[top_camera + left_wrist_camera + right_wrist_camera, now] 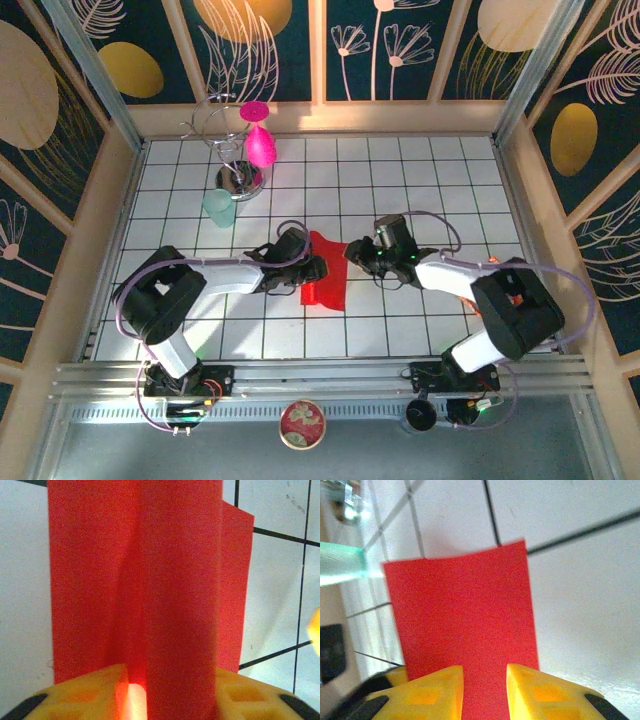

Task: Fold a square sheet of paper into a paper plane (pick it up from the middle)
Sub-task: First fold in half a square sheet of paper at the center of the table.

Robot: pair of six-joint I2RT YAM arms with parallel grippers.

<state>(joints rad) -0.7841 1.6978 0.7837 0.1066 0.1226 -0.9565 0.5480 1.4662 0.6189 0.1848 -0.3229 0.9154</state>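
Note:
The square sheet of paper (pixel 326 285) is bright red and lies mid-table, its upper part buckled up between my two grippers. My left gripper (pixel 318 268) reaches it from the left. In the left wrist view a raised fold of the paper (pixel 150 580) stands between the yellow fingers of the left gripper (pixel 170 676). The right finger touches the fold and a bright sliver of gap remains at the left finger. My right gripper (pixel 351 251) sits at the sheet's upper right edge. Seen from its wrist, the right gripper (pixel 485 672) has its fingers apart over the flat paper (pixel 465 615).
A magenta goblet (pixel 260 140) hangs on a wire stand (pixel 238 180) at the back left, with a pale green cup (pixel 219 207) (pixel 340 562) in front of it. A round patterned disc (pixel 301 423) lies below the front rail. Wooden walls ring the tiled table.

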